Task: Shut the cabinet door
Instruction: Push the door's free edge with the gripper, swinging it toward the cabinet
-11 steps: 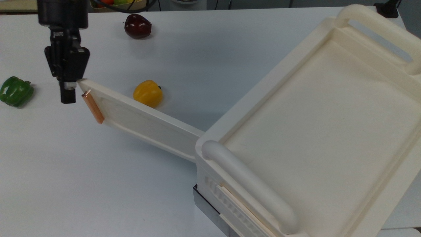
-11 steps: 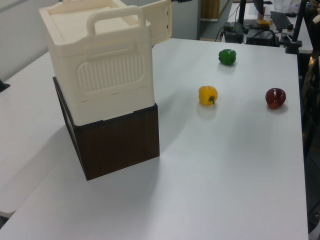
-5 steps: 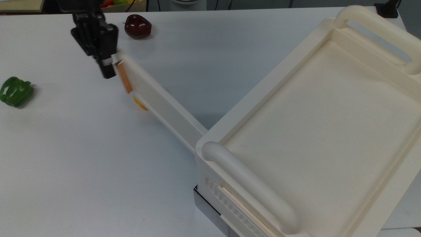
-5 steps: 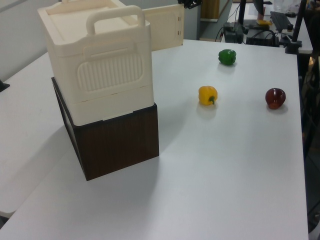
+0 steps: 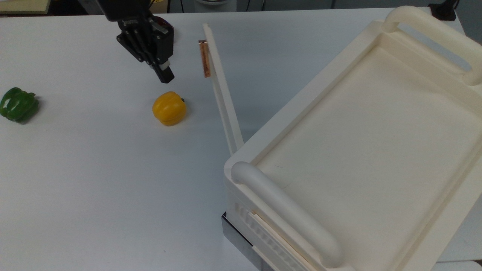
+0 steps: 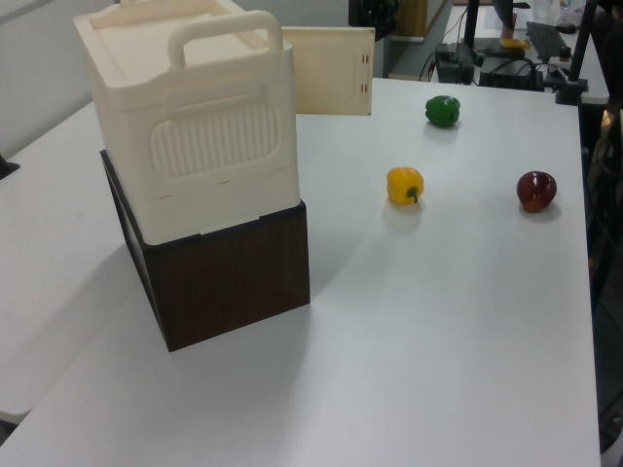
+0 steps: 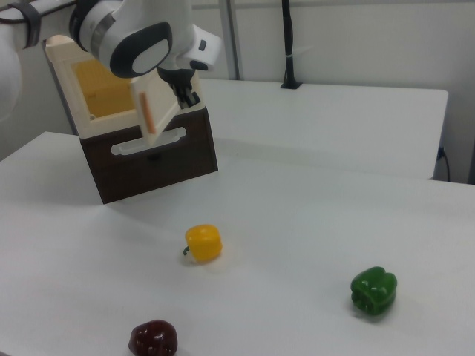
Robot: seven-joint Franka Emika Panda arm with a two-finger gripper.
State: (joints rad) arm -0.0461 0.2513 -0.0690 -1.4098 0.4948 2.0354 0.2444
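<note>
Top view shows the cabinet door [image 5: 223, 94] edge-on, swung out from the near-left corner of the cabinet [image 5: 361, 150] and reaching toward the far side of the white tabletop [image 5: 94, 180], its copper handle [image 5: 204, 58] near the free end. It stands partly open, hinged at the cabinet corner, with the yellow opening of the cabinet visible behind it in the right view. The claw [image 5: 165, 74] hangs above the tabletop to the top view's left of the handle, apart from the door with a clear gap between them, and just beyond the yellow pepper [image 5: 169, 108]; whether its fingers are parted or together I cannot tell, but it holds nothing. Its place on the handle side of the panel suits a push: pressing there, far from the hinge, should swing the door round with little force. My judgement is that the door is perhaps halfway to shut and the next move needs contact on the door's outer face near its free edge, driving it toward the cabinet front. A green pepper [image 5: 18, 104] lies at the top view's far left and a dark red apple [image 6: 536, 191] sits well apart in the left view, both outside the door's sweep.
</note>
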